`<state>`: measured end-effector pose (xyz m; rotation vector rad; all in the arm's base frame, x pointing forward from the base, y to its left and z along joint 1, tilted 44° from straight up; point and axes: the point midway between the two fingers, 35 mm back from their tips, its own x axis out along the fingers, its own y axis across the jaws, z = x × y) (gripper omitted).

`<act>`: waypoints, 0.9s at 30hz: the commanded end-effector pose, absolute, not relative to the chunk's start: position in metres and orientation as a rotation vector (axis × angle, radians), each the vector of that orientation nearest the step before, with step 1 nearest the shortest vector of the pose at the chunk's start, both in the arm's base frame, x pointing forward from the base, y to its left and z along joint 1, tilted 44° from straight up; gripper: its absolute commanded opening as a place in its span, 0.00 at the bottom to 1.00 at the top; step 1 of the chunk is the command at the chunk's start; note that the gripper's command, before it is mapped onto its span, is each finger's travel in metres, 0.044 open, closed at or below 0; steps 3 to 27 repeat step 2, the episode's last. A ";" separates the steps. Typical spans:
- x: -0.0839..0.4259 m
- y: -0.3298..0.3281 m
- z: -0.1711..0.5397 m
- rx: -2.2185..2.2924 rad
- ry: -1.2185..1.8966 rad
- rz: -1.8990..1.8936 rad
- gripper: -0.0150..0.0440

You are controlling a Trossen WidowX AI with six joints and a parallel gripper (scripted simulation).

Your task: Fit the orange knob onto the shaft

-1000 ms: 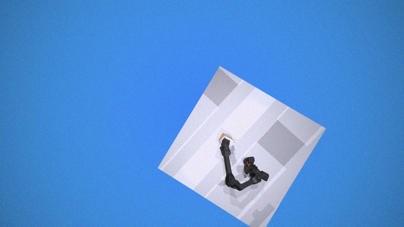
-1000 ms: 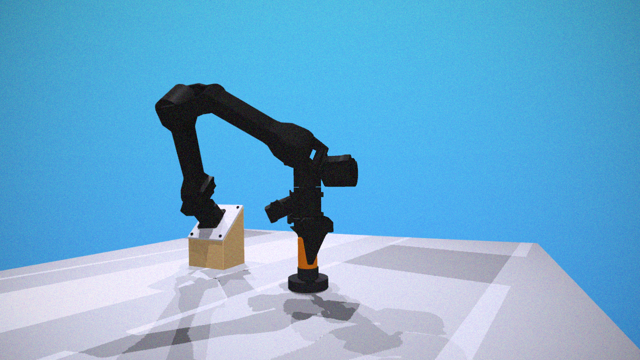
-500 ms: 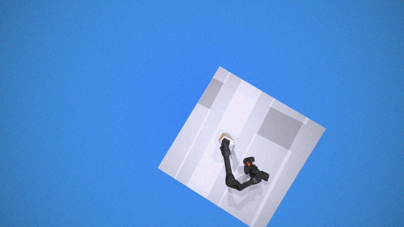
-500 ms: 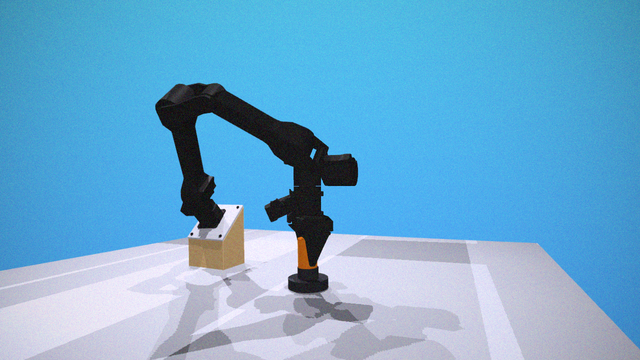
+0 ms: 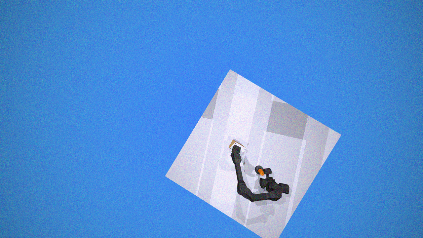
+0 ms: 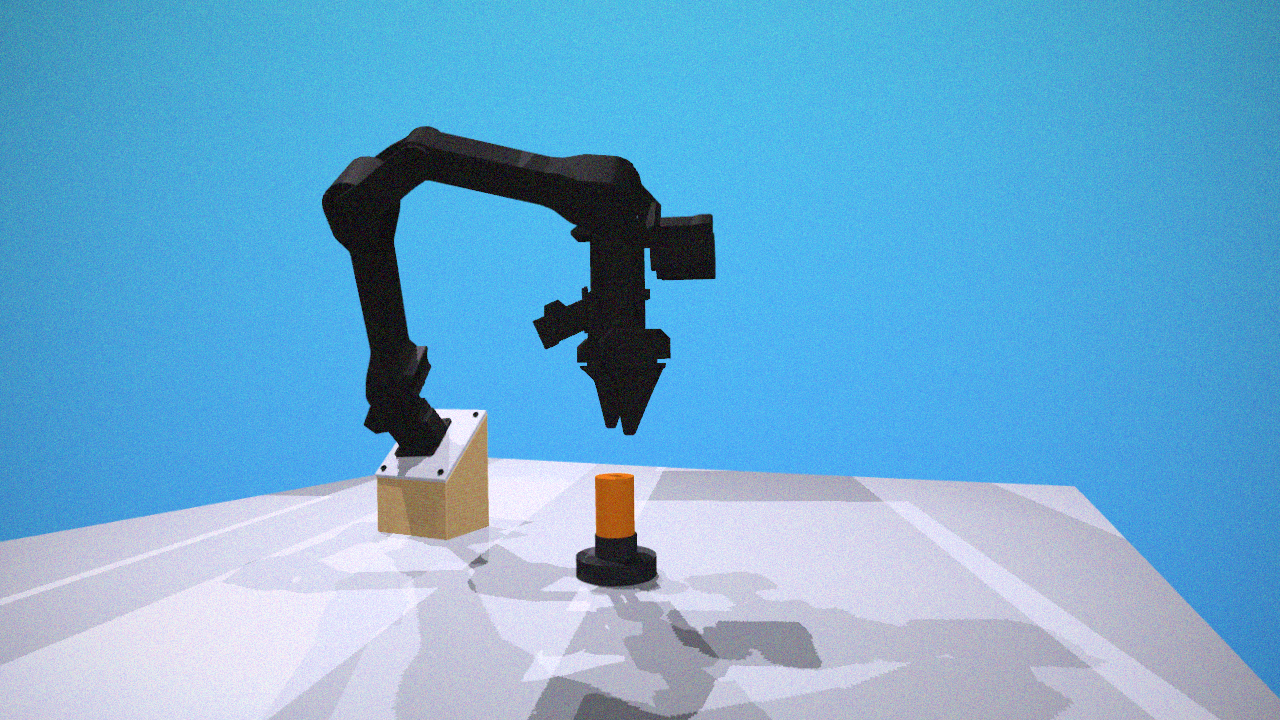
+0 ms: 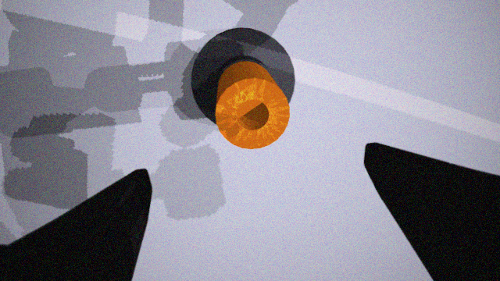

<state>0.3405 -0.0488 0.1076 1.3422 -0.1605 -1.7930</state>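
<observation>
End effector [image 6: 621, 431] [image 7: 258, 166] wide open, nothing held, above the knob. Orange knob [image 5: 260, 171] [image 6: 614, 505] [image 7: 251, 136] upright on the pedestal [image 5: 257, 168] [image 6: 615, 567] [image 7: 273, 51], looks seated; hairline gap possible, can't resolve. Risk: re-descending off-centre, a fingertip clips the knob's rim.

A pale square table [image 5: 184, 171] [image 6: 1074, 537] [image 7: 332, 234] has blue [image 5: 88, 88] [image 6: 984, 223] past its edges. A wooden block [image 5: 231, 144] [image 6: 468, 503] with a sloped white top [image 5: 242, 147] [image 6: 460, 429] sits in from the top view's upper-left edge.
</observation>
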 end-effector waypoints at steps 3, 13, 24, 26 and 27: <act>0.341 -0.048 0.107 1.345 -0.160 -1.799 1.00; 0.341 -0.048 0.107 1.345 -0.160 -1.799 1.00; 0.341 -0.048 0.107 1.345 -0.160 -1.799 1.00; 0.341 -0.048 0.107 1.345 -0.160 -1.799 1.00; 0.341 -0.048 0.107 1.345 -0.160 -1.799 1.00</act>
